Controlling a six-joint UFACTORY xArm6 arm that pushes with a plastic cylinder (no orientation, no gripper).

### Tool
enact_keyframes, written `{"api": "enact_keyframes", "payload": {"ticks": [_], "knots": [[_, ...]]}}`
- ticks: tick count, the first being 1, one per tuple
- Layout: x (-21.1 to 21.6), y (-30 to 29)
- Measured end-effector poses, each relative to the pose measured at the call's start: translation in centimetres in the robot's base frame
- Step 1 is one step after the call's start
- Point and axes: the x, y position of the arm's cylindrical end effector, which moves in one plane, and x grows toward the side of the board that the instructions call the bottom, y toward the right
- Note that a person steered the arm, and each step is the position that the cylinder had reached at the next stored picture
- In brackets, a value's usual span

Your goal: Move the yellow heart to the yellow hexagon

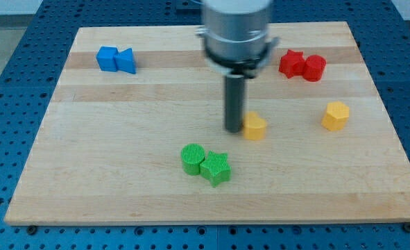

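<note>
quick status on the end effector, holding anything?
No gripper: my tip holds nothing and sits at the yellow heart's left side, the yellow hexagon farther right.

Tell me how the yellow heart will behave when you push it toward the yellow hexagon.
The yellow heart looks squat and flat-bottomed, so it should slide, not tip or roll. It seems rigid and probably light. My tip sits at its left side; an off-centre push may turn it off line from the yellow hexagon.

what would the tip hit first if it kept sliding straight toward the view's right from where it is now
My tip sits just left of the yellow heart, seemingly touching it, so it meets the heart first; the yellow hexagon lies further right.
</note>
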Motion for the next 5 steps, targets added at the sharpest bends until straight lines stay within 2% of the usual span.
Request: {"api": "enact_keyframes", "payload": {"ticks": [1,2,4,5], "knots": [[-0.5,0.4],[-0.1,-2.2],[0.4,3.1],[0.7,3.1]]}}
